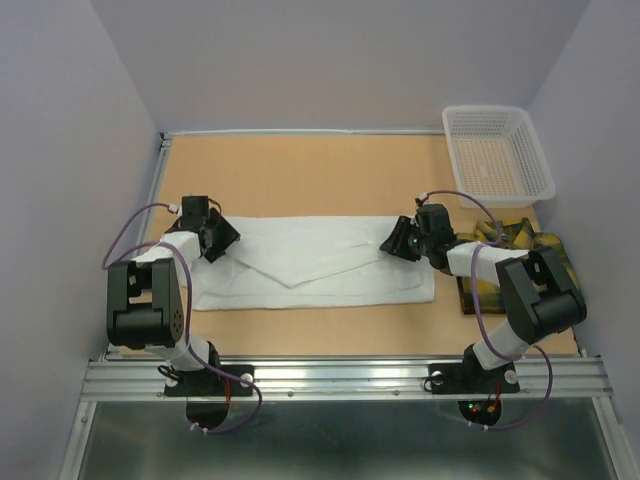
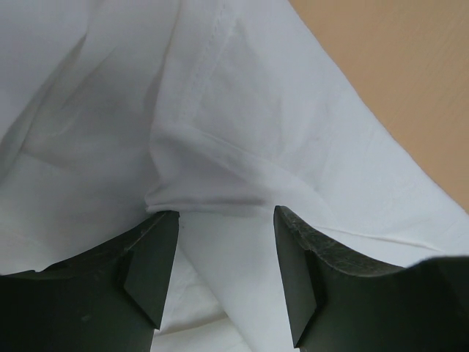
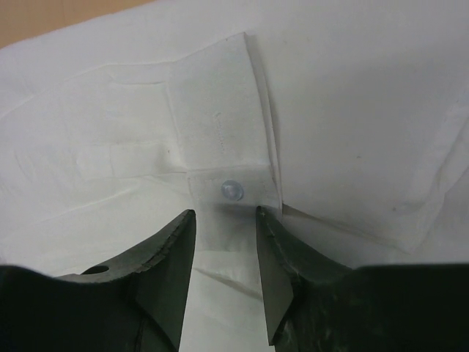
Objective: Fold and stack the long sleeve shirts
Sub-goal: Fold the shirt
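Left gripper (image 1: 220, 240) is set down on the left end of the white shirt (image 1: 320, 268). Its jaws are held partly apart astride a raised pleat of cloth, and nothing is seen to be clamped. Right gripper (image 1: 393, 240) is lowered on the right end of the same garment, with its jaws partly apart on either side of a buttoned cuff (image 3: 220, 110). No grip is shown there either.

The task is judged to be at an early to middle stage. The white shirt is laid out as a long band across the middle of the table (image 1: 330, 170), with cloth turned in over the body, but a compact fold has not been made. The plaid shirt (image 1: 503, 232) lies at the right, partly hidden beneath the right arm, so whether it is folded cannot be told. No stack has been formed.

The work surface is a tan board with a metal rail (image 1: 340, 378) at its near edge. Pale walls enclose it on three sides. A white mesh basket (image 1: 450, 150) stands in the far right corner.
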Robot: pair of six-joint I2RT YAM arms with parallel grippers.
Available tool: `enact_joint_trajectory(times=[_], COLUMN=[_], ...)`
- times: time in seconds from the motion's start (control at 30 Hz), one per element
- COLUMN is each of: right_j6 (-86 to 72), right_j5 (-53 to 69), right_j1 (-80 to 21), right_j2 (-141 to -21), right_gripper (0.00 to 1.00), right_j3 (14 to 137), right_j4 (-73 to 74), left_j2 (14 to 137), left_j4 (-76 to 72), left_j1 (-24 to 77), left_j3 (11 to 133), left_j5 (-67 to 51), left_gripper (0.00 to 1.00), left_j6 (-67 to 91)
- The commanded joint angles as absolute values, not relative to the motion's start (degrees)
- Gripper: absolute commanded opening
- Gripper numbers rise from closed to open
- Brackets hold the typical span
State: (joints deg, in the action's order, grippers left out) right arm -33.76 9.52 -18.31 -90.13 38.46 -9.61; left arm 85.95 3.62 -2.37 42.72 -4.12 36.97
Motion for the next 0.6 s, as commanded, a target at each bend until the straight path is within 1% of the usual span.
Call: enact_joint_trajectory(times=[0.0, 0.03, 0.1, 0.17, 0.2, 0.27, 0.3, 0.33, 0.37, 0.43, 0.53, 0.57], right_j6=[-29.4, -27.7, -24.1, -21.3, -19.7, -15.4, -13.4, -12.8, -12.5, -11.8, -11.3, -11.2], right_j5=[8.1, 9.7, 11.4, 11.3, 11.0, 9.7, 8.3, 7.6, 6.7, 5.4, 5.3, 5.1], right_j1=[-17.2, -17.2, -17.2, -17.2, -17.2, -17.1, -17.2, -17.2, -17.3, -17.3, -17.4, -17.6], right_j2=[-88.5, -88.2, -86.8, -85.5, -84.7, -82.7, -82.3, -82.4, -82.9, -84.6, -85.9, -86.4], right_gripper=[0.45, 0.45, 0.48, 0.49, 0.5, 0.52, 0.52, 0.53, 0.53, 0.53, 0.52, 0.52], right_j3=[41.3, 42.1, 43.9, 45.1, 45.9, 47.9, 48.4, 50.2, 51.1, 53.9, 55.2, 55.5], right_j4=[-7.7, -6.2, -5.0, -2.1, -0.8, 3.1, 4.1, 6.2, 7.4, 10.5, 12.5, 12.7], left_j2=[91.6, 92.5, 92.0, 88.9, 84.7, 80.3, 76.2, 74.4, 73.0, 70.1, 69.5, 69.8], left_j4=[2.6, 2.7, 1.9, 0.4, 0.3, 0.4, 0.8, 1.6, 2.6, 5.8, 7.6, 7.6], left_j1=[-3.1, -3.1, -3.1, -2.7, -2.5, -1.3, -0.9, -0.4, -0.2, 4.1, 8.7, 9.7], left_j3=[49.7, 53.2, 55.3, 54.6, 54.1, 51.5, 49.3, 48.3, 47.4, 45.3, 42.6, 42.1], left_j5=[-1.8, -1.8, -1.8, -1.8, -1.8, -1.8, -3.7, 1.4, 2.6, 5.8, 7.0, 7.3], left_gripper=[0.66, 0.66, 0.66, 0.66, 0.66, 0.66, 0.79, 0.8, 0.82, 0.84, 0.84, 0.82], left_j6=[36.3, 36.3, 36.3, 36.3, 36.3, 36.3, 35.3, 37.8, 38.7, 41.6, 44.6, 45.1])
